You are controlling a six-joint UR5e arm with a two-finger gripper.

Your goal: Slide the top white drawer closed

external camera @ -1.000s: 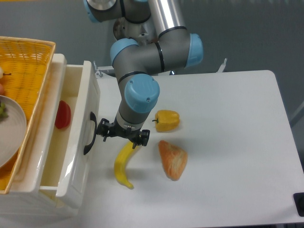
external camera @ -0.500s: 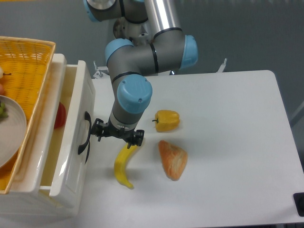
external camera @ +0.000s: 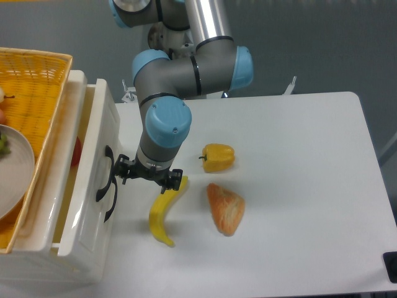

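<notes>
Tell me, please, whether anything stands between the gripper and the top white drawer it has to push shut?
Nothing visible does. The gripper sits right at the black handle on the top white drawer. The banana lies on the table beside it, away from the drawer front.

The large white plastic top drawer (external camera: 93, 186) is placed at the left, under the yellow wicker basket (external camera: 31, 93). The two-finger gripper (external camera: 147, 176) is found just right of its curved black handle (external camera: 107, 183), above the yellow banana (external camera: 164, 214).
</notes>
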